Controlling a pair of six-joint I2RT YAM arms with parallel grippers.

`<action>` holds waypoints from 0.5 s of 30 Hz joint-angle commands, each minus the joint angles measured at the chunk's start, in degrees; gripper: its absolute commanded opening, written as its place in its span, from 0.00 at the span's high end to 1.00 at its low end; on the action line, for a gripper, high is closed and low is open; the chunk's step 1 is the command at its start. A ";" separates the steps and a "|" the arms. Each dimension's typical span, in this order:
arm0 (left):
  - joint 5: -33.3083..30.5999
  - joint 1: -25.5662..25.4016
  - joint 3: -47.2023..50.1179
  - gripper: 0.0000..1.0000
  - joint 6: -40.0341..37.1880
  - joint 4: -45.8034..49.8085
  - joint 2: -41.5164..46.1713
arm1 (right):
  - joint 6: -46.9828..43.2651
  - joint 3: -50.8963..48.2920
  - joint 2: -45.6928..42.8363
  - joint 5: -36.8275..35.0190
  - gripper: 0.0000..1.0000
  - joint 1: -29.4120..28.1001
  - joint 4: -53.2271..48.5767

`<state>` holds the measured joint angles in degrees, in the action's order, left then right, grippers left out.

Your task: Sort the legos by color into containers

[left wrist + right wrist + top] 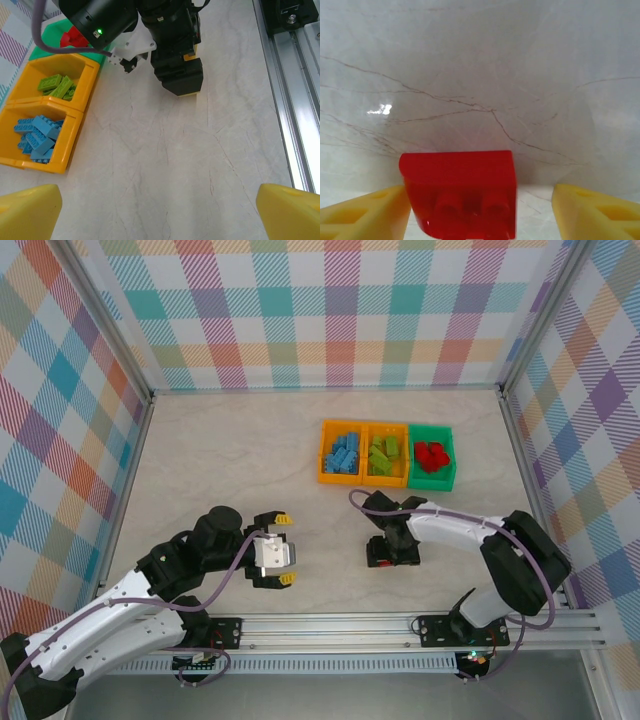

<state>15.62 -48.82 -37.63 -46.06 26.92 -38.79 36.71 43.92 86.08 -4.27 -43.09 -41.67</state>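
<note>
One red lego (460,190) lies on the table between my right gripper's (480,205) yellow fingers. The left finger touches it, while a gap separates it from the right finger, so the jaws are open around it. From above, this gripper (392,556) points down at the lego (374,561) in front of the containers. At the back stand an orange container (323,455) of blue legos (343,453), an orange one (385,483) of lime green legos (385,454), and a green one (433,486) of red legos (433,456). My left gripper (285,549) hovers open and empty over bare table (160,215).
A metal rail (400,625) runs along the near edge, also seen on the right in the left wrist view (292,100). Checkered walls (320,310) enclose the table on three sides. The right arm's body (172,45) stands ahead of my left gripper.
</note>
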 commanded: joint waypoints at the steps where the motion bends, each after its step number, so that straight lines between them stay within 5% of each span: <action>1: 1.26 0.57 -0.39 0.00 -1.20 0.84 0.21 | 0.05 -0.57 2.40 1.09 0.32 -0.83 2.79; 9: 2.02 0.63 -0.12 0.00 -1.53 0.77 0.29 | 0.30 -1.56 2.24 2.03 0.54 -1.03 5.53; 15: 3.10 0.59 0.23 0.00 -3.03 1.17 0.63 | 0.38 0.20 -7.37 -1.70 0.57 -0.56 3.09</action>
<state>16.58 -48.82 -37.63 -47.57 27.09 -38.79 36.69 43.27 83.15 -4.67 -43.55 -40.18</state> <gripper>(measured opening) 0.999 0.454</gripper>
